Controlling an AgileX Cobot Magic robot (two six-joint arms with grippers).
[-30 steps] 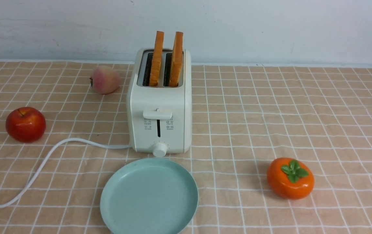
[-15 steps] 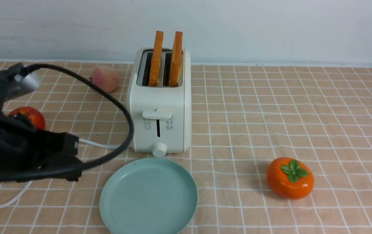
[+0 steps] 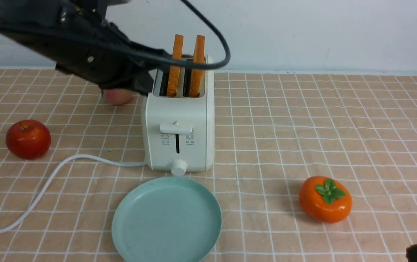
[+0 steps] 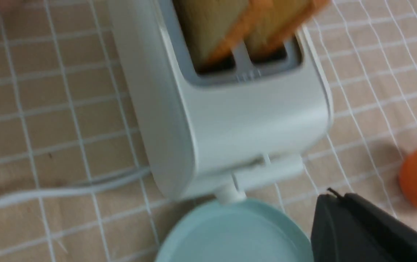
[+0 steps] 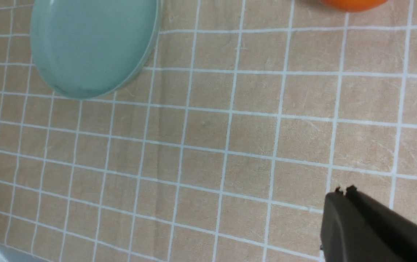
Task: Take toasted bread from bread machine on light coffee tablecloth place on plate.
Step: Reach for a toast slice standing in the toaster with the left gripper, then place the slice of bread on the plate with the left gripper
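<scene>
Left arm (image 3: 84,54) hides most of the peach (image 3: 117,97); the plate (image 3: 164,222) is cut off.

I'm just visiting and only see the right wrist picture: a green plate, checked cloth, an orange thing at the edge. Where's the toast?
Observer: Two slices of toasted bread stand upright in the bread machine, right behind the plate.
Operator: Is an arm near it?
Observer: The left gripper hovers up by the bread machine's left top edge, shut and empty.
Operator: Any other food around?
Observer: A red apple sits on the tablecloth at the robot's left.
</scene>
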